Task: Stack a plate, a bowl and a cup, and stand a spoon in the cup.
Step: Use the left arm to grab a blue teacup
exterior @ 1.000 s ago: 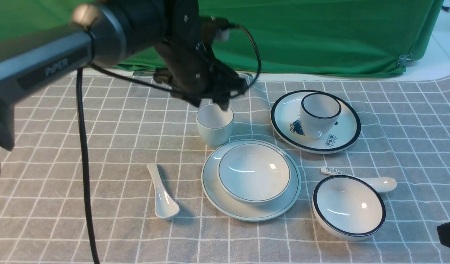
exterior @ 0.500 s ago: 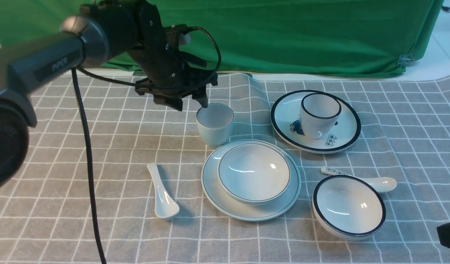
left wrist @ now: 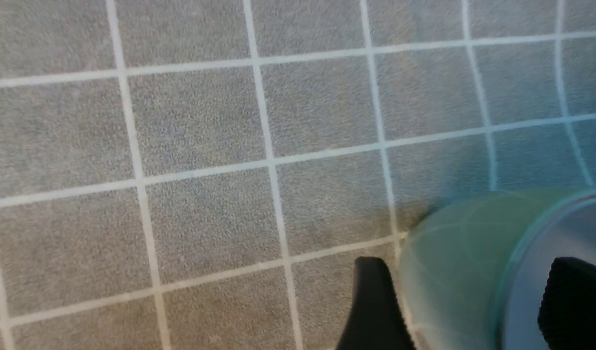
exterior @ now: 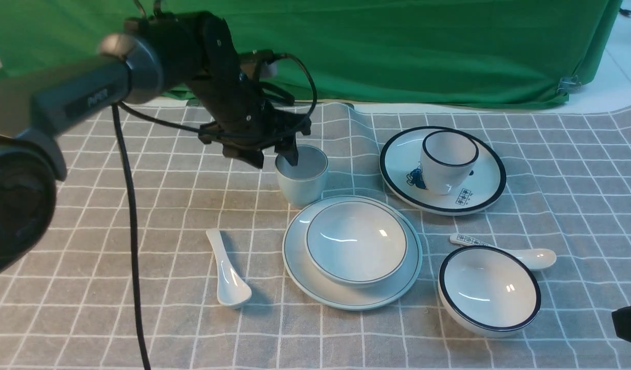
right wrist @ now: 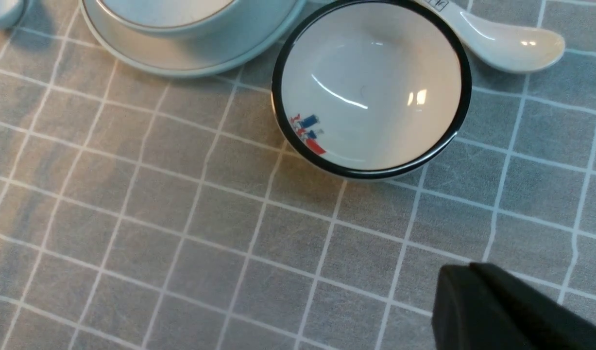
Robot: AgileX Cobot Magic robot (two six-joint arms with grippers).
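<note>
The pale blue-grey cup stands upright behind the plate, which carries the bowl. The plain white spoon lies on the cloth left of the plate. My left gripper is open at the cup's left rim, with one finger inside the cup and the other outside. In the left wrist view the cup wall sits between the fingers of the left gripper, untouched by the inner one. My right gripper is shut and empty, well above the table near the front right.
A black-rimmed white plate with a black-rimmed cup on it stands at the back right. A black-rimmed bowl and a patterned spoon lie right of the stack. Green backdrop behind the checked cloth.
My left gripper moved left off the cup's top, then came down, so one finger now dips inside the left rim. The dishes and the right arm have not moved.
</note>
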